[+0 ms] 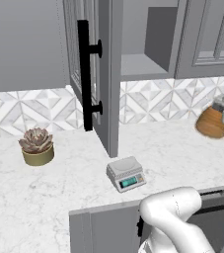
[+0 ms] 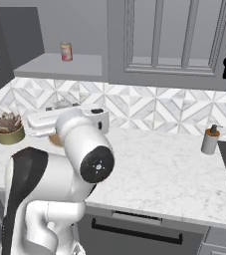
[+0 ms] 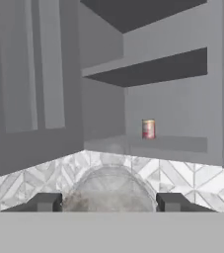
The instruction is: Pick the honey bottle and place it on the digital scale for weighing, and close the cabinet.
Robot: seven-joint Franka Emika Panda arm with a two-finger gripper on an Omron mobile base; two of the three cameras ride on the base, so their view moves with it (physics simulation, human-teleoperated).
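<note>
Two steps pending: gripper (image 3: 107,202) is clamping the honey bottle (image 3: 108,190), digital scale (image 1: 126,173) bare, cabinet (image 1: 96,74) door hanging open beyond it.

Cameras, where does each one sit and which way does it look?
Left base view: behind the arm's left, facing the counter, digital scale and open cabinet; the white arm shows lower right.
Right base view: behind its right, facing the same counter; the arm shows lower left.
Hand view: on the hand, looking into the cabinet; dark fingertips flank the honey bottle.
Shared: right base and hand views both show the red can.
</note>
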